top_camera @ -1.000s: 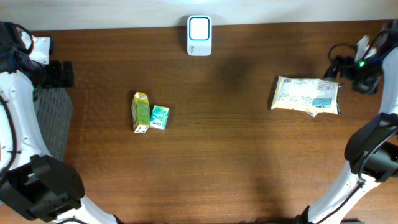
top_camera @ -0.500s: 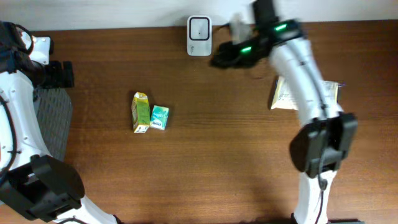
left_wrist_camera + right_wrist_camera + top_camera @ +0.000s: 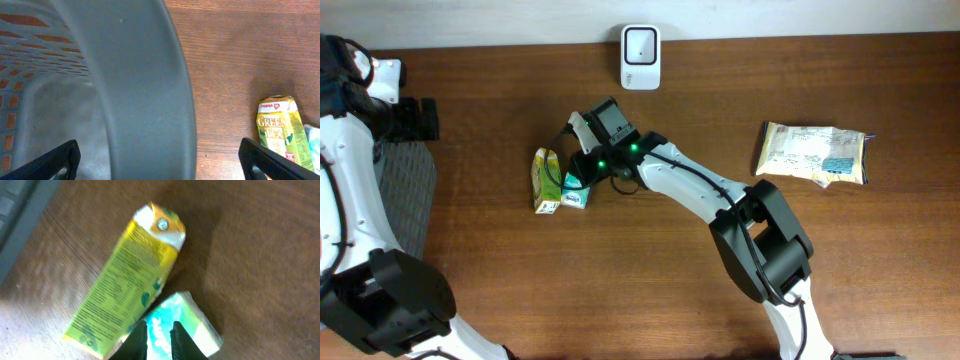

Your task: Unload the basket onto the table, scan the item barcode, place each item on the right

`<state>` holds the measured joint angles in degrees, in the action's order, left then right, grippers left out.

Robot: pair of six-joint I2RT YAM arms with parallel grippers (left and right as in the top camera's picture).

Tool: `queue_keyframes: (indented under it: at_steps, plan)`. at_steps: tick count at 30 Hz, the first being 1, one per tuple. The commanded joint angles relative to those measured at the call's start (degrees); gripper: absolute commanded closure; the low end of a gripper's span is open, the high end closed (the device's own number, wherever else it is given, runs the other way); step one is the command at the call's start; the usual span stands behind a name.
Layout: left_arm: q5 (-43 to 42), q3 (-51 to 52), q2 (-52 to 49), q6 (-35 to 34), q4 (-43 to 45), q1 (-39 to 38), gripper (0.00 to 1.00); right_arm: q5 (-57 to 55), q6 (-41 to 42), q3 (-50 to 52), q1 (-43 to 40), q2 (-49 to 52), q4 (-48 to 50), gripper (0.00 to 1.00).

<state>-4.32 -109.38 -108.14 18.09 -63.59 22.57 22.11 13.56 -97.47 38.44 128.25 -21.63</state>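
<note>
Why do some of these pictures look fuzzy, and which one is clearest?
Overhead view: the sharpest, evenly lit, with the scanner face glowing white. Left wrist view: the grey basket sits very close and looks soft, yet the print on the green tea carton is readable. Right wrist view: slightly smeared all over, so the small print on the carton and the teal packet cannot be read.

On my feeds the carton (image 3: 546,180) is yellow-green with green lettering, the packet (image 3: 577,189) teal and white, the tabletop (image 3: 720,260) dark brown wood grain. I see a white scanner (image 3: 640,45), a cream snack bag (image 3: 812,153) with a blue label, and a grey basket (image 3: 140,90).
</note>
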Motion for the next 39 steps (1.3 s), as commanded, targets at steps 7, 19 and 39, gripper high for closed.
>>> queue_keyframes:
  at_steps: [7, 19, 39]
  plan:
    - [-0.4, 0.2, -0.2, 0.9, -0.1, 0.2, 0.01, -8.8, 0.4, 0.4, -0.9, 2.2, -8.5, 0.84]
    - [-0.4, 0.2, -0.2, 0.9, -0.1, 0.2, 0.01, -7.6, 13.9, -5.1, -1.2, 5.5, -6.0, 0.61]
    - [-0.4, 0.2, -0.2, 0.9, -0.1, 0.2, 0.01, -7.5, 16.2, -8.0, -6.8, 3.4, -18.9, 0.96]
